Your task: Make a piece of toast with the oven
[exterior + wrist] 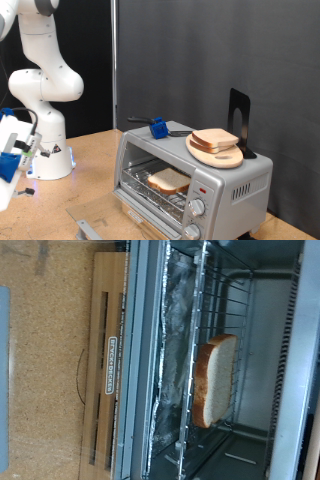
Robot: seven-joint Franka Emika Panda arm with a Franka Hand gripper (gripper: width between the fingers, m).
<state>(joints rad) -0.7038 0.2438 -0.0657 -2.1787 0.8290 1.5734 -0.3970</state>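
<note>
Toward the desk's far right corner, the pale square bread slice (168, 180) lies flat on the wire rack inside the open silver-grey toaster oven (230, 180), straight ahead of the wrist camera, while the gripper appears at the left edge of the exterior view, its jaws fully open.

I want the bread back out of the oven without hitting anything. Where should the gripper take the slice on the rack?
Probably by the crust edge nearest the open front. The piece of toast lies flat on the wire rack inside the oven, walled on the other sides, so come in level through the opening.
</note>
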